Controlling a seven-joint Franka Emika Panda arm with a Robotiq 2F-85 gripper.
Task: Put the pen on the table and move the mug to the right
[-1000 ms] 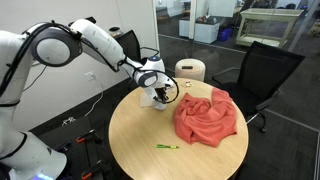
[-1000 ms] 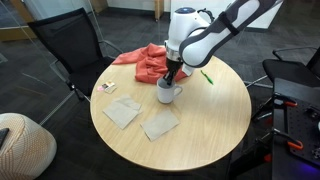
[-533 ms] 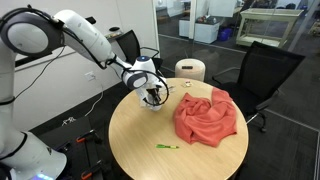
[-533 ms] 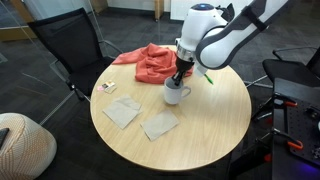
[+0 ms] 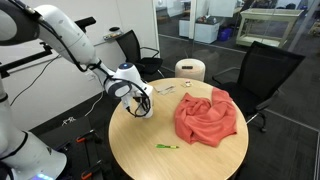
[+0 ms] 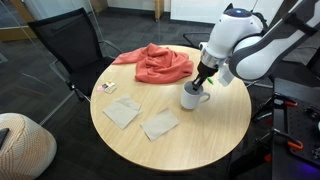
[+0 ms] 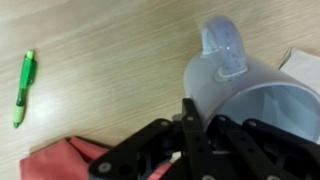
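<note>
The pen (image 5: 167,147) lies flat on the table (image 5: 195,163), low in the frame in an exterior view and at the left edge of the wrist view, well apart from the gripper. That part of the task reads as complete. The gripper (image 6: 204,82) comes down on the mug (image 6: 193,97) from above. In the wrist view the jaws are closed narrow on the mug wall, one finger inside the rim and one outside, with the handle pointing to the top of the frame. The mug sits right of centre in an exterior view (image 6: 193,97) and close to the left rim of the table in the other (image 5: 143,108). The frames do not show whether its base rests on the wood or is just clear of it. The mug move is judged to be the step in hand. What remains is to set the mug down and release it. The tabletop is round, smooth, light wood. It carries a crumpled red cloth (image 6: 155,63), two paper squares (image 6: 122,112) and a small card (image 6: 106,87). Around the table are black chairs (image 6: 70,45), a cream cylinder (image 5: 190,69), a dark floor and glass partitions.
</note>
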